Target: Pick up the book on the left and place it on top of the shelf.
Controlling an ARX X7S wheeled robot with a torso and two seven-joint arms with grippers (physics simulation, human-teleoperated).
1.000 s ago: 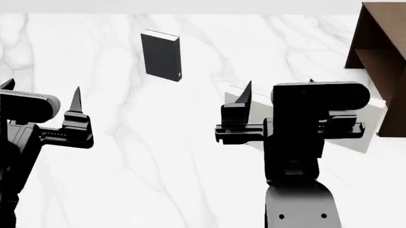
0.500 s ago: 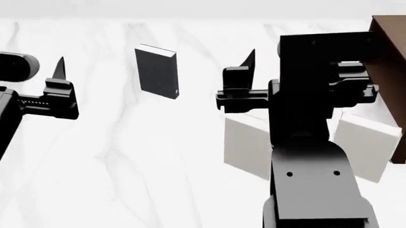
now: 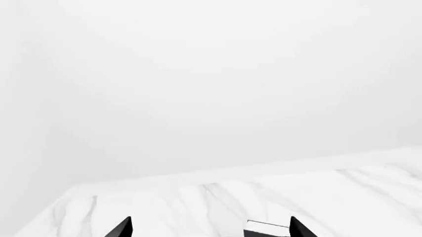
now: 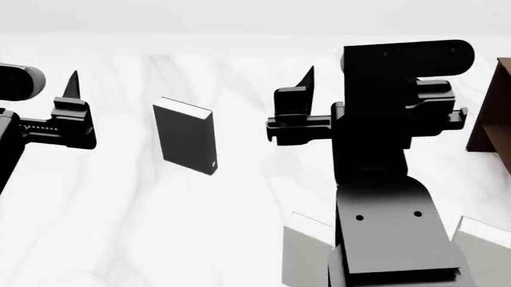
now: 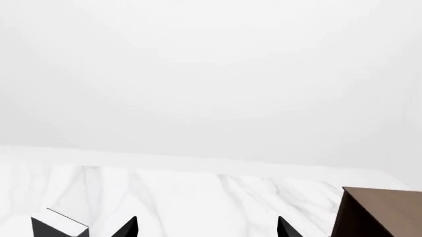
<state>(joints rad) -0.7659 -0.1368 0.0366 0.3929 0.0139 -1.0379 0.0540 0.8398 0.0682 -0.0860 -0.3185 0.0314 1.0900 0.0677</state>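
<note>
Book, thick and charcoal-black with a white band of page edges along its top and a small white dot near its bottom right corner, stands upright on the white marble table, a glossy slab with faint grey veins. Bare marble surrounds it on all sides. It sits between the two arms, with the left gripper to its left and the right gripper to its right, neither touching it. Both grippers are matte black with pointed fingers spread apart, holding nothing. Two pale grey-white books lie near the table's front edge, partly hidden by the right arm. At the right edge stands the dark brown wooden shelf.
</note>
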